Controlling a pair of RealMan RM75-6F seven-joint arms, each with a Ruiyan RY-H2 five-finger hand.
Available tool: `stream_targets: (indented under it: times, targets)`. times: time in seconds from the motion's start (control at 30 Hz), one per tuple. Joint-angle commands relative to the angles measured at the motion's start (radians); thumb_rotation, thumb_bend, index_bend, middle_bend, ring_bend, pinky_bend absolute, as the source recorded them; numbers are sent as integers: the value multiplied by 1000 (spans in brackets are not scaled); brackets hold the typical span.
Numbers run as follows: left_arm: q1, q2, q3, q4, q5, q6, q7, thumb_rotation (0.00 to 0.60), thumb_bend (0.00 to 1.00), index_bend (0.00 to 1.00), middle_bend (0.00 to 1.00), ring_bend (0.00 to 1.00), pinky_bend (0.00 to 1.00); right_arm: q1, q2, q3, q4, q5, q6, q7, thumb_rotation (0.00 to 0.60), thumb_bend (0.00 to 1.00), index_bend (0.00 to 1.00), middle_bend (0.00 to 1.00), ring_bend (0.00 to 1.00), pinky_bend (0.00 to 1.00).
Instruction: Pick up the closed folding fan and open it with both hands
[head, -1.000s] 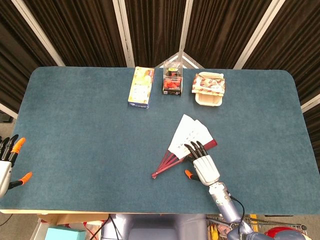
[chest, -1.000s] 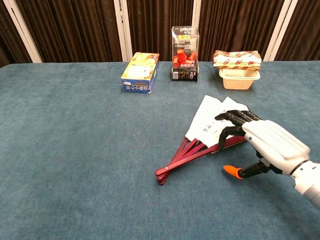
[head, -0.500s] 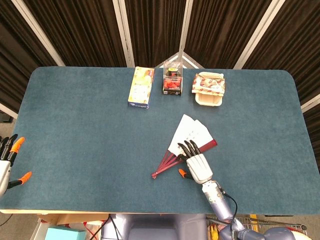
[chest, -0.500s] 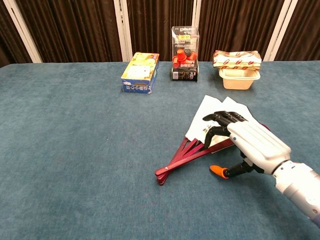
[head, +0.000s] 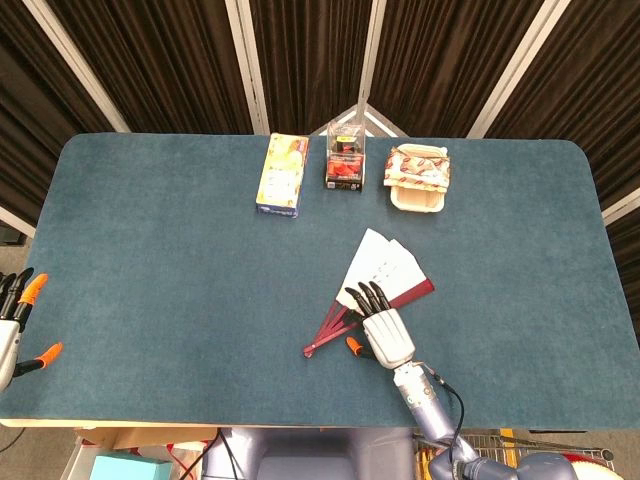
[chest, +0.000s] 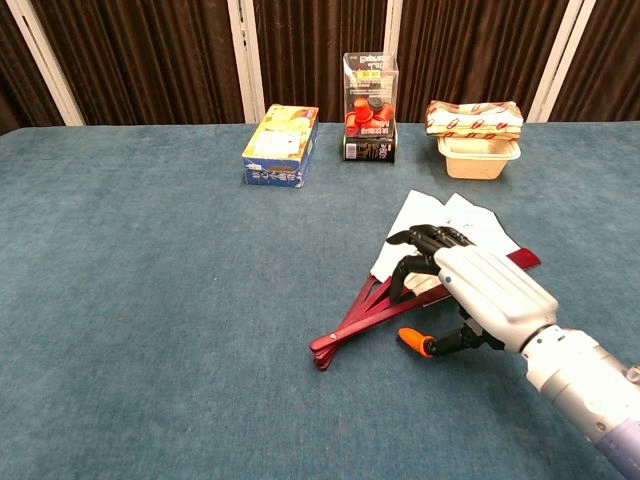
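Note:
The folding fan (head: 380, 266) lies on the blue table, partly spread, with white paper leaves and dark red ribs running down-left to the pivot. In the chest view the fan (chest: 418, 232) shows in the centre right. My right hand (head: 384, 335) hovers over the ribs, its dark fingers (chest: 412, 243) arched down onto the fan and its orange-tipped thumb low beside the ribs; it grips nothing. From the chest, the right hand (chest: 485, 296) covers the ribs' middle. My left hand (head: 12, 322) sits at the table's far left edge, fingers apart and empty.
Along the table's far side stand a yellow and blue box (head: 281, 175), a clear case of red items (head: 345, 160) and a beige tub (head: 418, 192) topped with a patterned packet. A dark curtain hangs behind the table.
My right hand has slid left along the fan, from its right ribs toward the middle. The fan has not visibly moved. The left hand has stayed still at the frame edge.

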Motion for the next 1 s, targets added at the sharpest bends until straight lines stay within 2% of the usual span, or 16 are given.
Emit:
stream_targets:
  times: [0.03, 0.33, 0.57, 0.73, 1.0]
  targets:
    - [0, 0, 0, 0, 0, 0, 0, 600, 0, 0, 0, 0, 0, -1, -6, -4, 9, 4, -3, 1, 600, 367, 532, 178, 33, 48]
    - [-1, 0, 0, -1, -1, -2, 0, 600, 0, 0, 0, 0, 0, 6, -10, -9, 15, 9, -4, 6, 600, 494, 607, 203, 34, 48]
    - [0, 1, 2, -3, 0, -2, 4, 600, 0, 0, 0, 0, 0, 22, 29, 1, -55, -1, 21, -5, 600, 516, 621, 206, 34, 48]
    - [0, 0, 2, -6, 1, 0, 7, 600, 0, 0, 0, 0, 0, 46, 89, 47, -181, 15, 23, -34, 600, 517, 631, 213, 34, 48]
    - [1, 0, -3, -13, 3, 10, 1, 600, 0, 0, 0, 0, 0, 63, 230, 195, -532, 172, -49, -189, 600, 520, 633, 214, 34, 48]
